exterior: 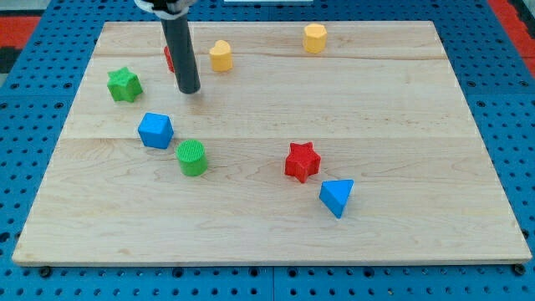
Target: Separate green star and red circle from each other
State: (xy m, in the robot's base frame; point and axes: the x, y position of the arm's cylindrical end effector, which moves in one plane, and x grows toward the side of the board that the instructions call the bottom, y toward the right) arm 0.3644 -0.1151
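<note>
The dark rod's lower end, my tip (190,89), rests on the pale wooden board (267,226) near the view's top left. It has no jaws to open or close and holds nothing; it is only a bare stick for pushing.

Just behind the rod, toward the view's left and top, a sliver of a red block (168,57) peeks out. It is mostly hidden, so I take it for the red circle without being sure. The green star-shaped block (124,84) sits well to the tip's left, apart from that red piece. A yellow rounded block (221,56) stands close on the tip's right and slightly up.

Below the tip lie a blue faceted block (155,130) and a green ribbed cylinder (192,157). Far off toward the lower right are a red star block (303,161) and a blue triangular block (336,197); a yellow hexagonal block (314,38) sits near the top edge.

The risk I see: a leftward push could drive the red piece into the green star, closing the gap. A push up could send it off the board's top edge.
</note>
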